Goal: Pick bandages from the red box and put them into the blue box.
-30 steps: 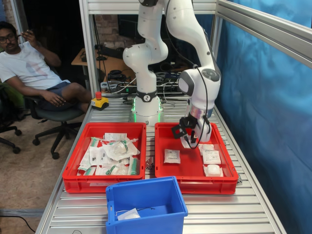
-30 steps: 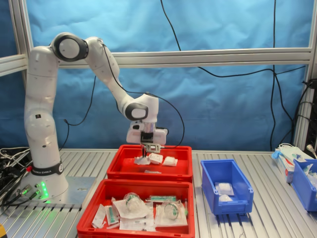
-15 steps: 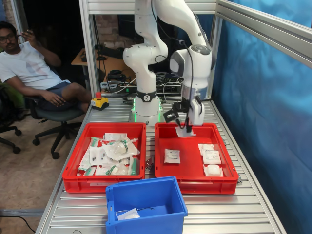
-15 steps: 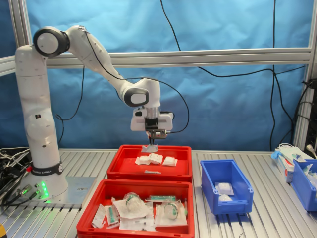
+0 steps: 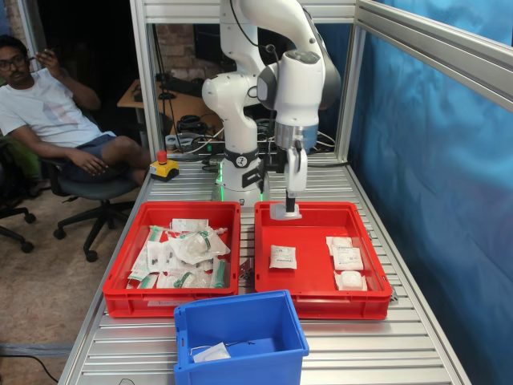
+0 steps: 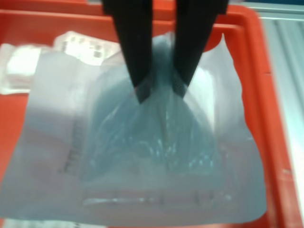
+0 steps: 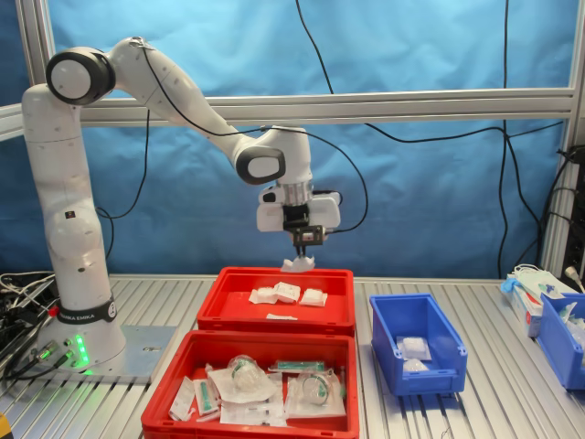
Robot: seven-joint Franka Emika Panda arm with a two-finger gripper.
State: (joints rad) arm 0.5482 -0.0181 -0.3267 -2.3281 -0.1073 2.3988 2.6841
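My gripper is shut on one white bandage packet and holds it in the air over the far edge of the red box. In the wrist view the black fingers pinch the top of the clear-white packet; the gripper hangs above the red box's rim. In the second exterior view the gripper holds the packet above the red box. Several bandages lie in the red box. The blue box holds packets.
A twin red tray heaped with green-marked wrappers stands beside the red box, also in the second exterior view. A man sits at the first exterior view's left. A red stop button sits near the arm's base. Another blue bin stands at the second exterior view's right.
The gripper has risen out of the red box with a bandage packet in it and moved toward the first exterior view's left, the second exterior view's right.
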